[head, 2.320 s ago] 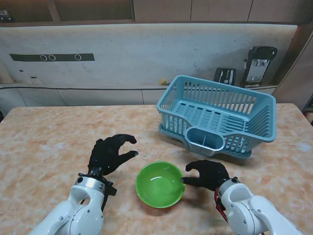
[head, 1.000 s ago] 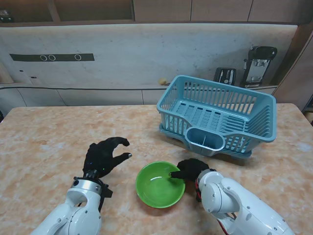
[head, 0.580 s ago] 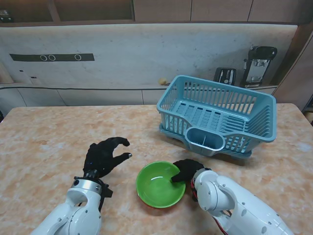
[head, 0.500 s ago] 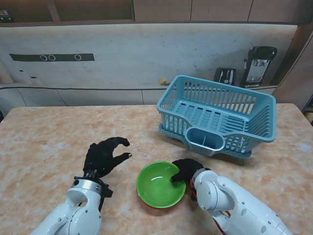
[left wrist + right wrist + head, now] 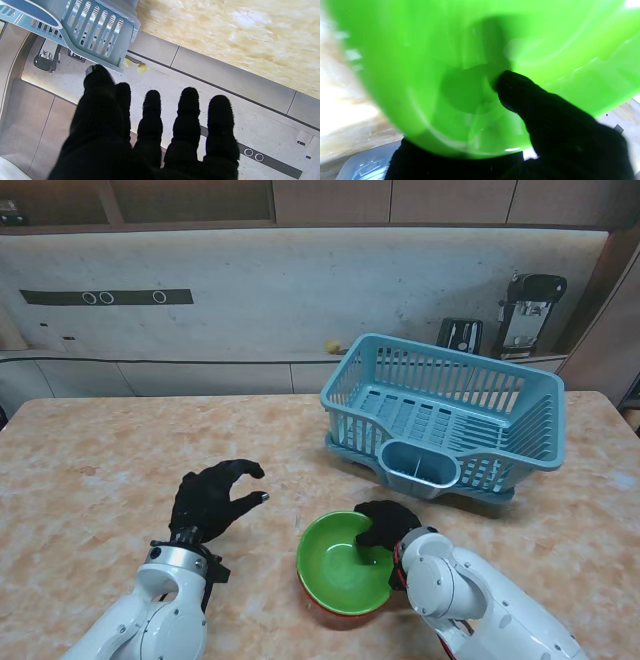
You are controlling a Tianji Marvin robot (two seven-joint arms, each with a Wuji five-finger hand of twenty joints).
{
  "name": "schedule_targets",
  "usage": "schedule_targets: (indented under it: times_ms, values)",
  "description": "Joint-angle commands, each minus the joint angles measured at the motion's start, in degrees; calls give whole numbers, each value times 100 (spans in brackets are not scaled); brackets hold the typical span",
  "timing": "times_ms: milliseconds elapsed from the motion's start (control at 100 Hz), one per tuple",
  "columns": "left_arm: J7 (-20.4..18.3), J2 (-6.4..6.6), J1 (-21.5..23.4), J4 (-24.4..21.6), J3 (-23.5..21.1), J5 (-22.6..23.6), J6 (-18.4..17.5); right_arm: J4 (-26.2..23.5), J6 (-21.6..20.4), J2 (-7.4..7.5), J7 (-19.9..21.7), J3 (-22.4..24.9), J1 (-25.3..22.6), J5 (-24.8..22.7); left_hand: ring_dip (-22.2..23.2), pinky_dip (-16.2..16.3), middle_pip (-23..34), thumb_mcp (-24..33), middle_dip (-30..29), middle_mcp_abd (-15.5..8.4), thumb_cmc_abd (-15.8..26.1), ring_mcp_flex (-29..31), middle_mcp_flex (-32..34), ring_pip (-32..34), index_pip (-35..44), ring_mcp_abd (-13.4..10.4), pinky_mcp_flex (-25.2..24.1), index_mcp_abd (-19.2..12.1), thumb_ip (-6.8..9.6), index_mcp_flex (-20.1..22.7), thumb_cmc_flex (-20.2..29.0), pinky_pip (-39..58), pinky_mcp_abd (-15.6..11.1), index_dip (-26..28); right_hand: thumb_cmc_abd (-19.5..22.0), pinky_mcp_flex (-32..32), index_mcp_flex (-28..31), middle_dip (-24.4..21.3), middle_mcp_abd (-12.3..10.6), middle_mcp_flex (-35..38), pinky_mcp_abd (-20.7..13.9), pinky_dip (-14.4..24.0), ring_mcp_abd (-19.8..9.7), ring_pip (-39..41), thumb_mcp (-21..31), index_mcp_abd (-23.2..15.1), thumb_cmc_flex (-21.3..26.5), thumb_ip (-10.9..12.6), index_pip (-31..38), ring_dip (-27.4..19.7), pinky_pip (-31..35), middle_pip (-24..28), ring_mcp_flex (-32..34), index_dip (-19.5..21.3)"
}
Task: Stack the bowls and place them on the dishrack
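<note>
Green plastic filled my right wrist view: the green bowl (image 5: 460, 82) sat tipped in my right hand (image 5: 385, 525), its open side turned toward my left. My thumb (image 5: 520, 92) pressed inside the bowl against its inner wall while the other fingers wrapped the outside under the rim, so the hand was closed on it. From the stand camera the bowl (image 5: 345, 565) was in front of me, near my edge of the bench (image 5: 90, 470), with an orange-red bowl (image 5: 345, 617) showing as a thin crescent beneath it (whether the 2 were nested tight or only touching I could not tell).

My left hand (image 5: 212, 498) hovered over the bench to the left of the bowls, well apart from them, its fingers spread and curled loosely, holding nothing. In the left wrist view all 5 fingers (image 5: 186, 117) stood separated, with the wall, the bench and the blue dishrack beyond them.

Farther from me and to the right stood the blue dishrack (image 5: 445, 415) on the bench, with a cutlery cup (image 5: 420, 465) on its near side, and nothing visible in it. The bowls were near it, not touching it.
</note>
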Motion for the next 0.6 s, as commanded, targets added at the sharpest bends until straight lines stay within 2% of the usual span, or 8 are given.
schedule_targets:
  times_ms: [0, 140, 370, 590]
  values:
    - [-52, -21, 40, -16, -11, -2, 2, -55, -92, -48, -10, 21, -115, -21, 67, 75, 16, -95, 48, -22, 205, 47, 131, 52, 87, 40, -25, -146, 151, 141, 124, 106, 66, 144, 221, 149, 695, 155, -379, 184, -221, -125, -131, 223, 778, -1274, 964, 190, 825, 197, 270, 196, 140, 678]
    - [-39, -22, 49, -20, -24, 4, 3, -157, -199, -74, -176, 127, -243, -44, 70, 76, 17, -97, 49, -11, 206, 55, 131, 57, 95, 39, -28, -138, 150, 147, 121, 107, 66, 144, 264, 75, 796, 225, -489, 203, -148, -192, -148, 274, 822, -1393, 983, 202, 1016, 247, 311, 267, 113, 867]
    - [-37, -22, 50, -20, -26, 6, 4, -346, -412, -134, -575, 285, -476, -128, 71, 78, 20, -98, 51, -14, 210, 52, 138, 58, 108, 39, -28, -143, 149, 155, 120, 109, 66, 146, 220, -63, 895, 301, -533, 268, -13, -233, -165, 373, 905, -1463, 986, 193, 1113, 330, 370, 333, 73, 1008]
    - [1, -28, 83, -52, -60, 32, 32, -651, -577, -145, -841, 428, -696, -388, 72, 77, 21, -96, 52, -21, 211, 54, 142, 60, 117, 42, -29, -150, 151, 160, 124, 106, 65, 146, 251, -112, 977, 416, -589, 314, 75, -90, -197, 514, 964, -1547, 1009, 202, 1247, 402, 519, 409, 87, 1180]
